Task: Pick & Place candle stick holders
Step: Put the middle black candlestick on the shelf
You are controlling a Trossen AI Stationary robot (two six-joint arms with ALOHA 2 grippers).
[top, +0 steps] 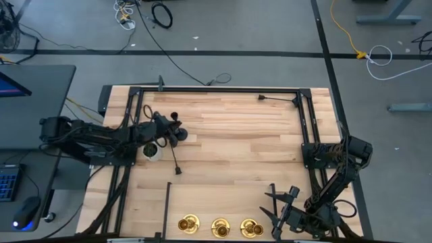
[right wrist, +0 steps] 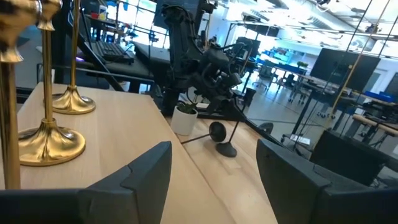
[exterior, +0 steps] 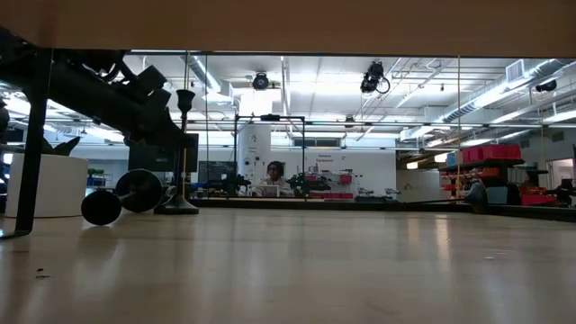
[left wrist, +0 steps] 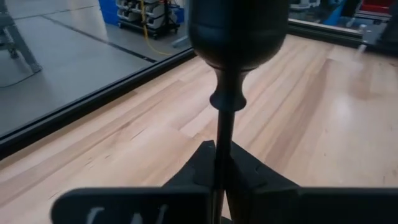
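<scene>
Three brass-gold candle stick holders (top: 221,227) are seen standing upright in a row along the near edge of the table (top: 236,142), so that half of the work can be judged done. The black candle stick holders are gathered at the far left, beside a small white pot (top: 152,151): one black holder (top: 175,159) lies tipped over on the wood, another (exterior: 182,153) stands upright in the low view, and a third (left wrist: 227,74) is gripped by its thin stem in the left gripper (top: 169,131), whose fingers are closed tight on it well above the table. Placement of this held piece, then the two others, is judged to be left. The right gripper (right wrist: 211,171) is parked near the right end of the gold row, its fingers spread wide and holding nothing.
</scene>
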